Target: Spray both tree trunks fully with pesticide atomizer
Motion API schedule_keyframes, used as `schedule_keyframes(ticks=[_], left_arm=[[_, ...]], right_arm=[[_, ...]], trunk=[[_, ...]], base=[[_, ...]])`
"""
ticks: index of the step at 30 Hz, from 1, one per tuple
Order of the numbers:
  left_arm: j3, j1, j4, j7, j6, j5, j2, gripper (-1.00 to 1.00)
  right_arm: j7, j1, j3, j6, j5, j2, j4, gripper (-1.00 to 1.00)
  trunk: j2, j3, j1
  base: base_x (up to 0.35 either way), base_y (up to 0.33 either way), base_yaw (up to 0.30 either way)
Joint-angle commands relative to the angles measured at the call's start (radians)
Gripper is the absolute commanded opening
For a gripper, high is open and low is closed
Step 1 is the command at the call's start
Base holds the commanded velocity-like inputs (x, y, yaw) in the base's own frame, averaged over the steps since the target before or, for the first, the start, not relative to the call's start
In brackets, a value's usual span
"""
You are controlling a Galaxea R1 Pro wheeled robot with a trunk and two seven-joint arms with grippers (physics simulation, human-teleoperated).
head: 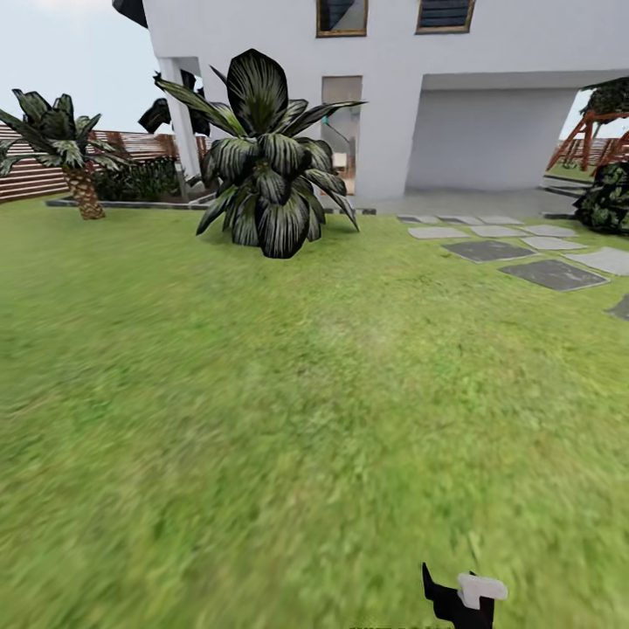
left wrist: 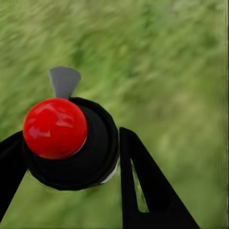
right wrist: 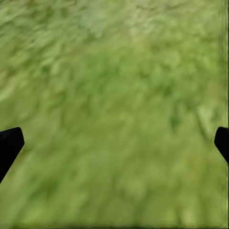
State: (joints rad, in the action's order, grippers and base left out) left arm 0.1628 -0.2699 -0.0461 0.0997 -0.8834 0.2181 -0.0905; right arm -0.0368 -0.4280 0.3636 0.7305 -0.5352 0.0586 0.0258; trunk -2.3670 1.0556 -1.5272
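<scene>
The pesticide atomizer (left wrist: 69,143), black-bodied with a red cap and a grey nozzle, sits clamped between the fingers of the left tool (left wrist: 71,157), held above the lawn (left wrist: 167,71). So pickup looks done; spraying both trunks is left, and one thick trunk is in sight at the left. The right tool (right wrist: 114,143) hangs over grass, fingers spread wide, holding nothing. Beyond the atomizer stand a broad-leaved dark bush (head: 271,166) and a white house (head: 489,87).

Both claws have matte black tapering fingers (left wrist: 143,191), one with a slot.
</scene>
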Motion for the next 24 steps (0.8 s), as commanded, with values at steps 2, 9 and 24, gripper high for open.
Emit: schedule_keyframes(ticks=[2, 9, 24], left_arm=[[0.0, 0.0, 0.0, 0.0, 0.0, 0.0, 0.0, -1.0], [0.0, 0.0, 0.0, 0.0, 0.0, 0.0, 0.0, -1.0], [0.001, 0.0, 0.0, -0.001, 0.0, -0.001, 0.001, -1.0]], right_arm=[[0.0, 0.0, 0.0, 0.0, 0.0, 0.0, 0.0, 1.0], [-0.001, 0.0, 0.0, 0.0, 0.0, 0.0, 0.0, 1.0], [0.0, 0.0, -0.002, 0.0, 0.0, 0.001, -0.001, 1.0]], trunk=[[0.0, 0.0, 0.0], [0.0, 0.0, 0.0], [0.0, 0.0, 0.0]], base=[[0.0, 0.0, -0.3], [0.0, 0.0, -0.3], [0.0, 0.0, -0.3]])
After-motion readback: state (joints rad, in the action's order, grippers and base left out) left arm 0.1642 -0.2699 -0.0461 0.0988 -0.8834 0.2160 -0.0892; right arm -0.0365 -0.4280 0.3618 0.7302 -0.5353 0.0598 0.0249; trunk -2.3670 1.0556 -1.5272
